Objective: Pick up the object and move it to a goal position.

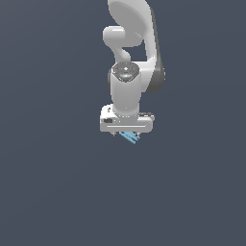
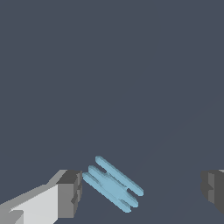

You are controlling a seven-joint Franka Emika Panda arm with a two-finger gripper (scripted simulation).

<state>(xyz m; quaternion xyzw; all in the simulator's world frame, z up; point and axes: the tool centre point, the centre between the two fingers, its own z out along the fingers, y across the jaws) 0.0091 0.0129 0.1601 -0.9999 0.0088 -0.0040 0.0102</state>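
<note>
- The gripper (image 2: 140, 190) is spread wide and holds nothing — in the wrist view one finger (image 2: 70, 192) and the other (image 2: 214, 190) stand well apart, with the object (image 2: 113, 184) in the gap between them.
- The object is a small pale-blue piece built of several parallel bars. It sits much nearer one finger than the other, apart from both, and lies at a slant to the line between the fingers.
- In the exterior view the object (image 1: 129, 137) peeks out just beneath the hand, below the arm (image 1: 127, 86); most of it is hidden there, so how high the fingertips are over it cannot be told.
- The step in hand looks like the final approach before the grasp. To do it well, I would shift the hand sideways first, so that the object sits midway in the gap rather than crowding one finger.
- A turn of the wrist would also help — the pads should meet the long bars square, not on a corner.
- Descend slowly, then close; an off-centre close would likely push or spin the light piece before both pads bite.
- No goal marker shows in either view, so the carry direction cannot be judged yet.
</note>
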